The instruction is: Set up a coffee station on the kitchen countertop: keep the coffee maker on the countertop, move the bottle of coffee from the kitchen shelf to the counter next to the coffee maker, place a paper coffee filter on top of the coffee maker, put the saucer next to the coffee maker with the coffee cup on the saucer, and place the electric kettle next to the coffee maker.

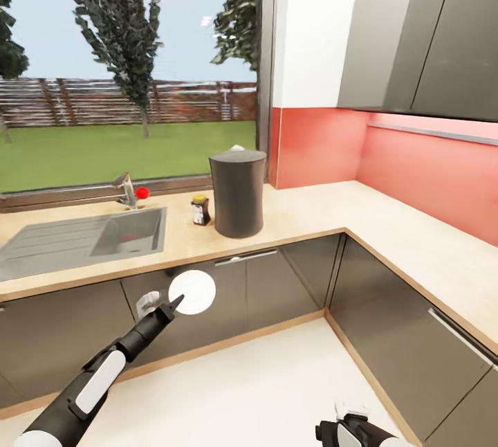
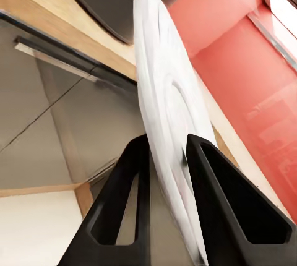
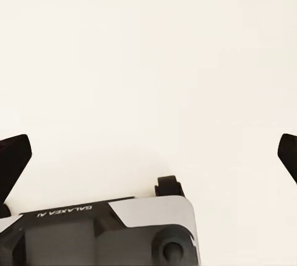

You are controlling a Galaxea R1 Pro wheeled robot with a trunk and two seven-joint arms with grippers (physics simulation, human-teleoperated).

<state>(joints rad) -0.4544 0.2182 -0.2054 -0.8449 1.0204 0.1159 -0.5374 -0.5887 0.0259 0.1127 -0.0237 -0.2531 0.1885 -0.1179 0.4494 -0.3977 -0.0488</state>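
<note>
Below the kitchen countertop [image 1: 304, 208], my left gripper [image 1: 173, 306] clamps the saucer [image 1: 193, 291] edge-on; I should level it before setting it beside the coffee maker [image 1: 238, 192], right gripper [image 3: 148, 151] spread, idle.

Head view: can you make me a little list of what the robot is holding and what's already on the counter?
left hand: shut on the saucer, held on edge in front of the cabinets
right hand: open, nothing in it, low over the floor
coffee maker: standing on the kitchen countertop
paper coffee filter: on top of the coffee maker
bottle of coffee: on the countertop beside the coffee maker
sink: set in the countertop under the window
</note>
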